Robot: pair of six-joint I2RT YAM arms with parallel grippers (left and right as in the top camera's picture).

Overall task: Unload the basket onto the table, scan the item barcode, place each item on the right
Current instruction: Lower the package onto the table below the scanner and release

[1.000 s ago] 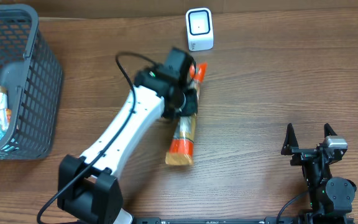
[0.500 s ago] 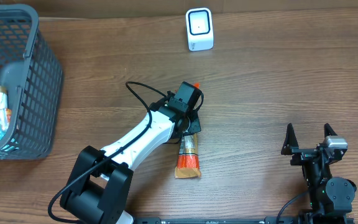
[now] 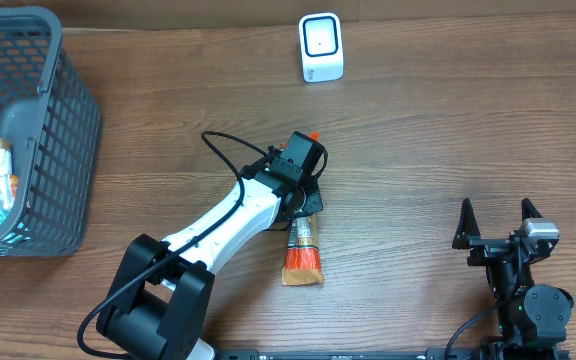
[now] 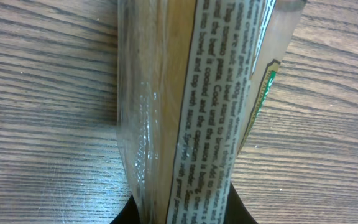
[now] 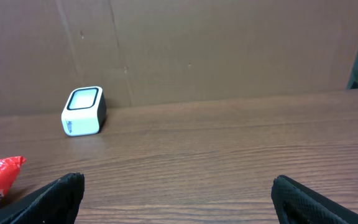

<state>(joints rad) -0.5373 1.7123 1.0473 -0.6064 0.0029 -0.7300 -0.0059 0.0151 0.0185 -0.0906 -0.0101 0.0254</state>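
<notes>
Overhead view. My left gripper (image 3: 304, 196) is clamped on a long packet (image 3: 304, 256) near the middle of the wooden table (image 3: 418, 130). The packet runs from a small orange tip on the far side of the gripper to a broad orange-red end on the near side. My white left arm (image 3: 223, 225) reaches out to it on a slant from its base at the near edge. I cannot tell whether the packet's near end rests on the wood or hangs just above it.

Left wrist view. The packet fills the centre, pinched low in the frame between my two dark fingers (image 4: 124, 218). One side is clear plastic; the other carries lines of small printed cooking text and a green-edged panel. No barcode shows on the faces seen here.

The scanner (image 3: 321, 47), a small white box with a dark front, stands at the far edge of the table, well apart from the packet. A grey mesh basket (image 3: 73, 140) sits at the far left corner with a few other goods inside.

My right gripper (image 3: 496, 210) is parked at the near right, its fingers spread wide and holding nothing. Its camera looks across the table to the scanner, with a cardboard wall (image 5: 229, 50) behind.
</notes>
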